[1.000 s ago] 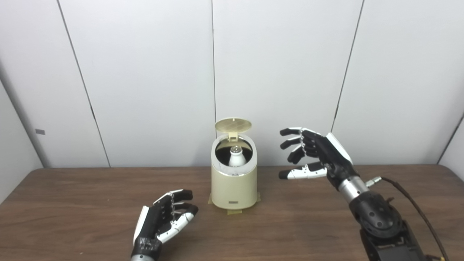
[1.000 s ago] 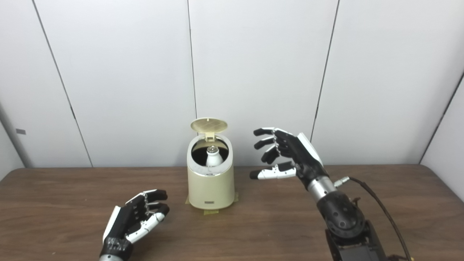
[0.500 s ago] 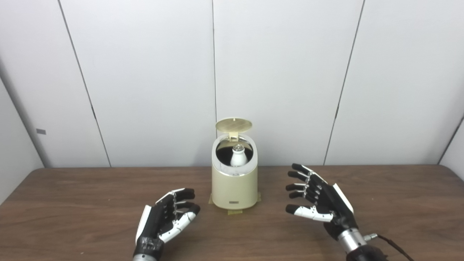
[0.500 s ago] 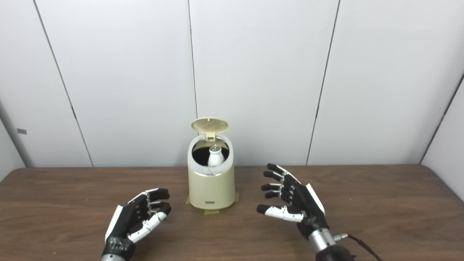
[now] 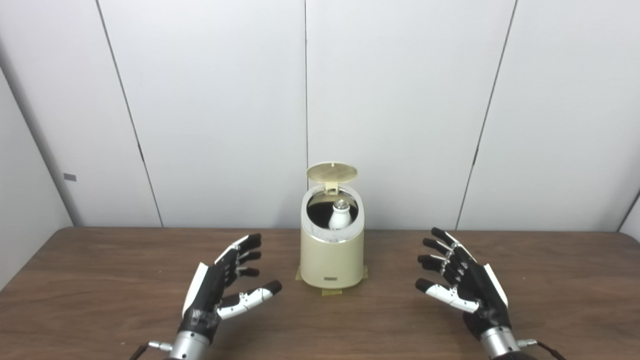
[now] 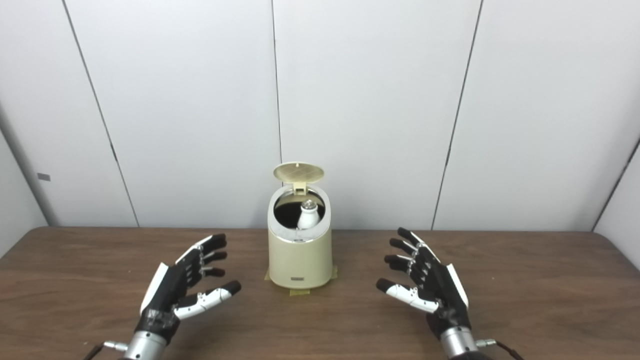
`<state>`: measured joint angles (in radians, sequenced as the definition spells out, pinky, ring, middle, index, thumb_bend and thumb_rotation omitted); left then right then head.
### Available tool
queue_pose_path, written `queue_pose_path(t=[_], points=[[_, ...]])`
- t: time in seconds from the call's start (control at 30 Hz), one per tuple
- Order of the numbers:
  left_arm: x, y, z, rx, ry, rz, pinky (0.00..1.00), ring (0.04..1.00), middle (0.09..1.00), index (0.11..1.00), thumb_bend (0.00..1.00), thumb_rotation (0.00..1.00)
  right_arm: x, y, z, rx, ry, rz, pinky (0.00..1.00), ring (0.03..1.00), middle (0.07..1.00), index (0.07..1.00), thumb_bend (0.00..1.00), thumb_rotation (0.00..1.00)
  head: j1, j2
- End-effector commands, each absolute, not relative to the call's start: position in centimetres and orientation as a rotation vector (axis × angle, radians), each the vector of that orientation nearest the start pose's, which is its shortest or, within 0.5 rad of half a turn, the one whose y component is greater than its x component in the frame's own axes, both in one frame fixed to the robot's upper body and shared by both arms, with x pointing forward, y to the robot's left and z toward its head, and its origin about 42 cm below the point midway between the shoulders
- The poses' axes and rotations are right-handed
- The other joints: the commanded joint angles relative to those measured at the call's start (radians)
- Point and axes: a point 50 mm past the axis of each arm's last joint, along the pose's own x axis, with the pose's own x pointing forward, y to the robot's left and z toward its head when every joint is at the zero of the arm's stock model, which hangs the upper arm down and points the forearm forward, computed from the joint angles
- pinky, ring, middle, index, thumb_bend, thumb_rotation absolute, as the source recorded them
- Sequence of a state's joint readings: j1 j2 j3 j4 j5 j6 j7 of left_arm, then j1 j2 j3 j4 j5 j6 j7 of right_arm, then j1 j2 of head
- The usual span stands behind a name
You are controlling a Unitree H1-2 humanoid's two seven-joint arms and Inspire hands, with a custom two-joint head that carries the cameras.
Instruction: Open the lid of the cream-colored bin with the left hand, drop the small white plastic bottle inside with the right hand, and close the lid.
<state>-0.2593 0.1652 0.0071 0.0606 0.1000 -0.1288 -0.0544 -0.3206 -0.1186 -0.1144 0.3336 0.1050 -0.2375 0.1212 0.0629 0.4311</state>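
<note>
Both hands lowered, spread, empty; lid up.
Right hand [image 5: 462, 287] has dropped from bin height toward the table [image 5: 100, 280]; left hand [image 5: 225, 282] has uncurled. One bin [image 5: 332, 250], one bottle [image 5: 340, 216] upright inside, lid [image 5: 332, 172] raised.

Lid [image 5: 332, 171] up — bottle [image 5: 339, 216] inside bin [image 5: 332, 260], hands empty.

You see one cream bin [image 5: 332, 260], one raised lid [image 5: 332, 172], one white bottle [image 5: 339, 216], and two hands: left hand [image 5: 220, 287], right hand [image 5: 465, 285].
</note>
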Motion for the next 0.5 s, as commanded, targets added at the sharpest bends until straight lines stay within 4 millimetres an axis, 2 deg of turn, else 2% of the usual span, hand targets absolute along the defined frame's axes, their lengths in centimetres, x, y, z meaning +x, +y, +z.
queue_pose_path(t=[0.0,0.23,0.37,0.47], points=[[38.4,23.5,22.0,0.299,-0.457,-0.113,0.77,0.892,0.926,0.945,0.89,0.29,38.8,-25.7,14.6,-0.003,-0.299,0.054,0.74,0.681,0.806,0.851,0.89,0.23,0.000,0.000],[42.6,22.6,27.9,0.416,-0.515,-0.129,0.78,0.937,0.957,0.983,0.93,0.30,38.5,-25.5,14.7,-0.009,-0.302,0.059,0.70,0.670,0.806,0.846,0.90,0.24,-0.002,-0.002],[44.7,21.8,30.6,0.505,-0.508,-0.141,0.88,0.989,0.996,0.999,0.94,0.31,38.4,-25.2,15.0,-0.017,-0.306,0.067,0.66,0.649,0.801,0.842,0.90,0.23,-0.001,-0.005],[46.3,20.9,31.9,0.592,-0.512,-0.126,0.90,0.999,1.000,1.000,0.96,0.32,38.3,-24.9,15.1,-0.018,-0.306,0.073,0.66,0.646,0.797,0.841,0.90,0.22,-0.003,-0.002]])
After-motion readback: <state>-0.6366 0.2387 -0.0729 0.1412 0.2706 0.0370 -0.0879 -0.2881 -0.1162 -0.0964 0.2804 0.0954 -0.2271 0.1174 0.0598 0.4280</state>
